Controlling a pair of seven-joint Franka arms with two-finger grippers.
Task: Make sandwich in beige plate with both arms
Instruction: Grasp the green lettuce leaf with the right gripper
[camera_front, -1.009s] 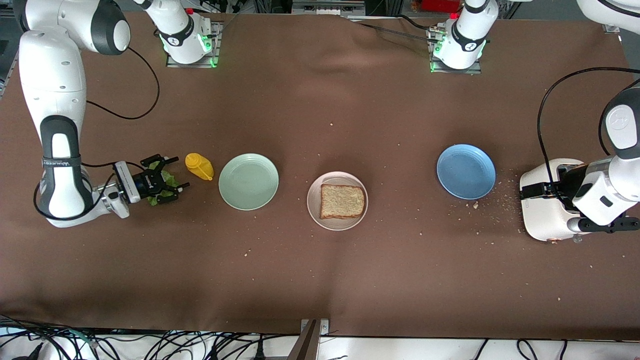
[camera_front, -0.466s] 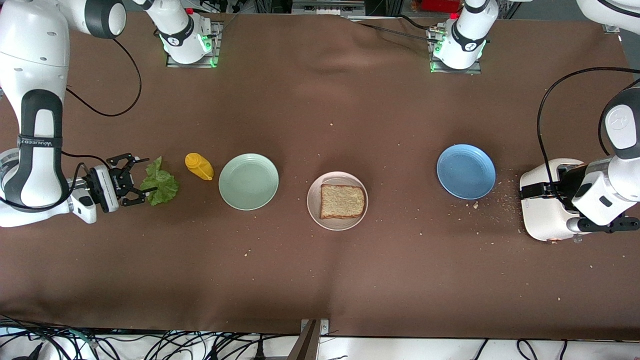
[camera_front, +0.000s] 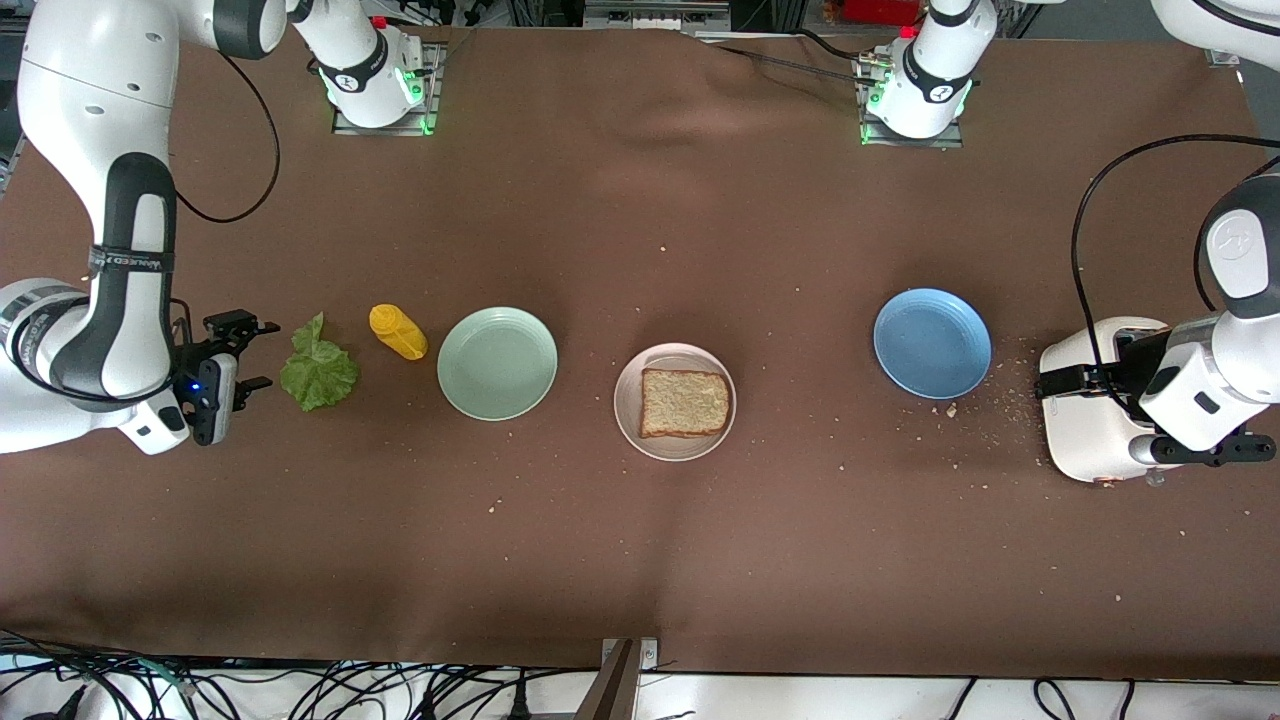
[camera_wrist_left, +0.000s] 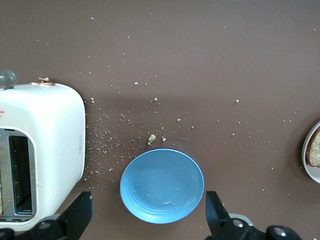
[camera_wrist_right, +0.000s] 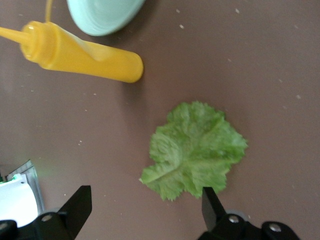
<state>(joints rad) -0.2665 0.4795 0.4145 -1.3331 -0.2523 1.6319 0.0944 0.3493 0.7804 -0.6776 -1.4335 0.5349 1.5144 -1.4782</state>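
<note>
Right gripper (camera_front: 252, 353) backed off lettuce (camera_front: 318, 365), fingers spread, left gripper (camera_wrist_left: 147, 220) spread, toaster (camera_front: 1095, 415) half-hidden

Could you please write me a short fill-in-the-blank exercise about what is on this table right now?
1. The bread slice lies on the ____ plate.
2. The lettuce leaf lies flat on the ____, beside the open right claw.
3. The yellow bottle lies between the lettuce leaf and the ____ plate.
4. The open left claw is over the white ____.

Missing words: beige; table; green; toaster
</note>
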